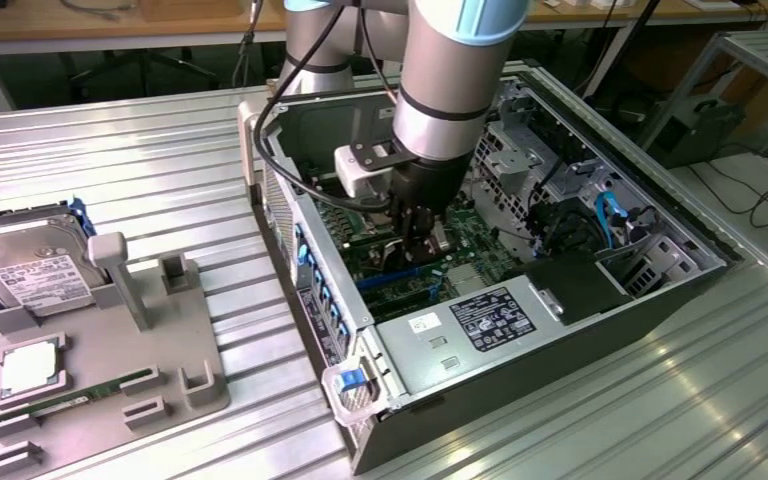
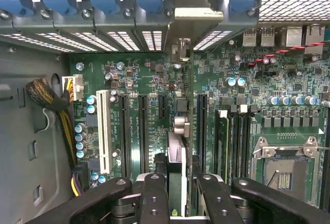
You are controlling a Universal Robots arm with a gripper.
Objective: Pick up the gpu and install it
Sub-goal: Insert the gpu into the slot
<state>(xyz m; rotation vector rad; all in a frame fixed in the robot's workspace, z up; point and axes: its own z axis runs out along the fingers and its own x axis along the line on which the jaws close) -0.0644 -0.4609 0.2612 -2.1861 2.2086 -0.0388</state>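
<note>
Gripper (image 2: 175,193) fingers clamp the thin dark gpu card (image 2: 178,157) edge-on over the green motherboard (image 2: 154,84), beige bracket toward twelve o'clock; pickup looks done, though full seating in the slot remains unclear.

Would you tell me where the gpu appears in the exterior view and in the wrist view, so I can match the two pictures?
Exterior view: inside the open case, the gpu stands edge-on beneath the gripper, largely hidden.
Wrist view: the gpu runs edge-on from between the fingers to its beige bracket.
Shared landmark: the green motherboard.
</note>
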